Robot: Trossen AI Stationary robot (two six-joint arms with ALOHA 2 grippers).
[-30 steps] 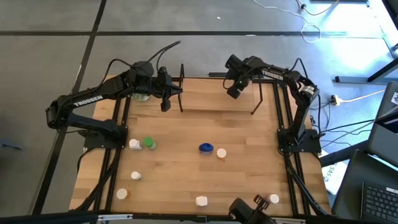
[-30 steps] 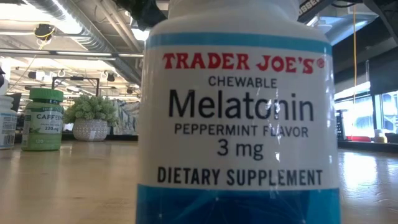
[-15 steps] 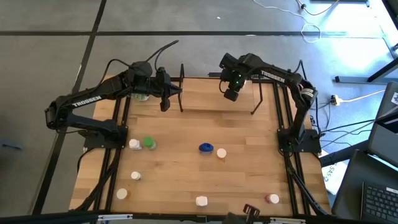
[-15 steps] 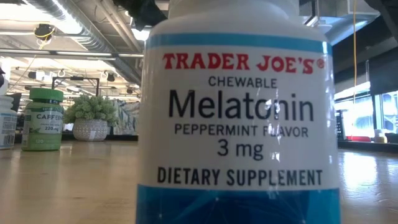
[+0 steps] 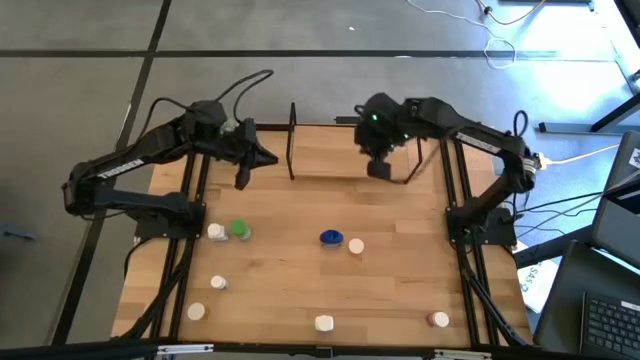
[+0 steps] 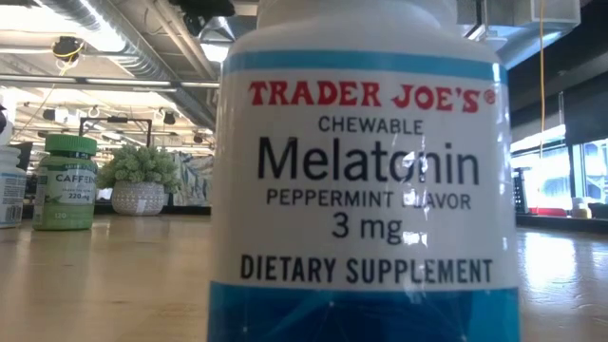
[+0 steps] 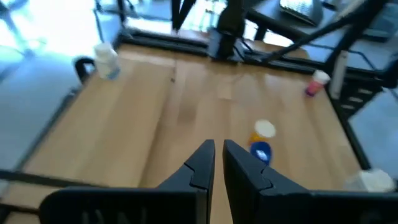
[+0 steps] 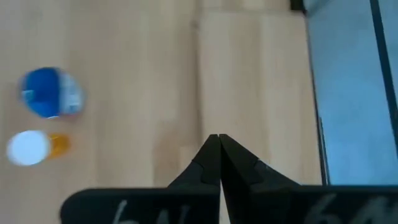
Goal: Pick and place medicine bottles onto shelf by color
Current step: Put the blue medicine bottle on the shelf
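From my remote seat, both end effectors are pinched together empty over the surface's far edge, and the right end effector [image 5: 382,166] is nearer the blue bottle [image 5: 331,238] and orange bottle [image 5: 356,246], which sit mid-surface toward the near side, so I'd send that arm.

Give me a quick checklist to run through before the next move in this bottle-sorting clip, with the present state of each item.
1. Left hand empty and shut: ok.
2. Right hand empty and shut: ok.
3. Hands opened ready for a pick: not ok.
4. Bottles within sight on the table: ok; blue bottle and orange bottle stand close together mid-table, green bottle nearer the left arm.
5. Shelf free of bottles: not ok; a white bottle stands at its right end.
6. Low view usable: not ok; the melatonin bottle fills it.
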